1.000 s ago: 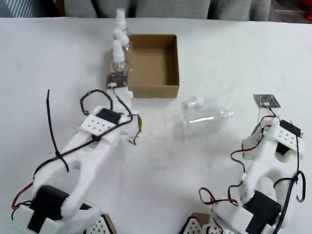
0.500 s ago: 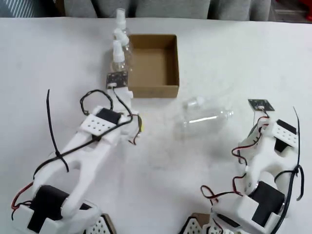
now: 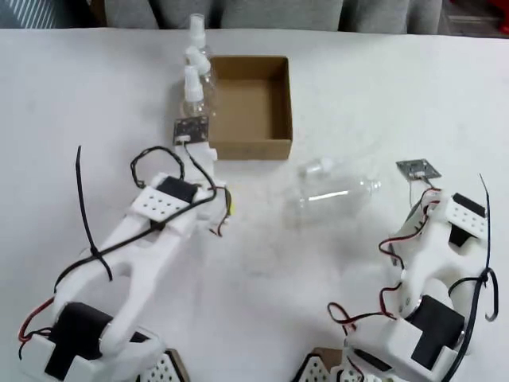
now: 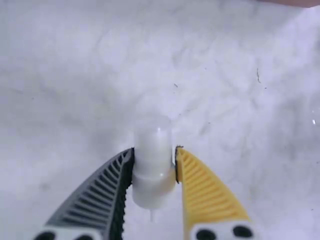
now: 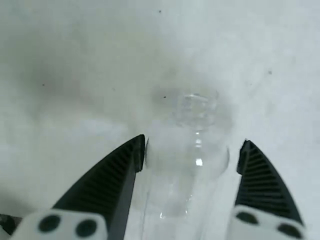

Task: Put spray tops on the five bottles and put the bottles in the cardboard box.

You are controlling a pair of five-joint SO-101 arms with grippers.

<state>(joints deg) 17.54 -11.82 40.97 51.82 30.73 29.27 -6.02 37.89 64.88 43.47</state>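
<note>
Beneath both claws we see the white table (image 3: pixel 382 87), which carries everything else. On it the left arm (image 3: pixel 151 231) stretches out towards the far side, and the right arm (image 3: pixel 433 247) is folded closer to its base. Just beyond the left claw (image 4: pixel 154 150) stands the cardboard box (image 3: pixel 250 149), open at the top. Along the box's outer wall, on the side away from the right claw (image 5: pixel 193 147), three standing bottles (image 3: pixel 193 95) with spray tops on form a row. Between the two claws, and nearer the right one, a clear bottle and a loose spray top lie on their sides. The loose white top is closer to the box, and the open bottle (image 3: pixel 338 195) is just beside it; we cannot tell whether they touch. From the right wrist we see the right claw spread wide. Another open bottle's bare threaded neck sits in the gap, and a little table shows on either side of it. The left claw is closed tight. Its grey and yellow fingers (image 4: pixel 200 190) pinch a white spray top (image 4: pixel 152 175) from both sides, just above the table.
</note>
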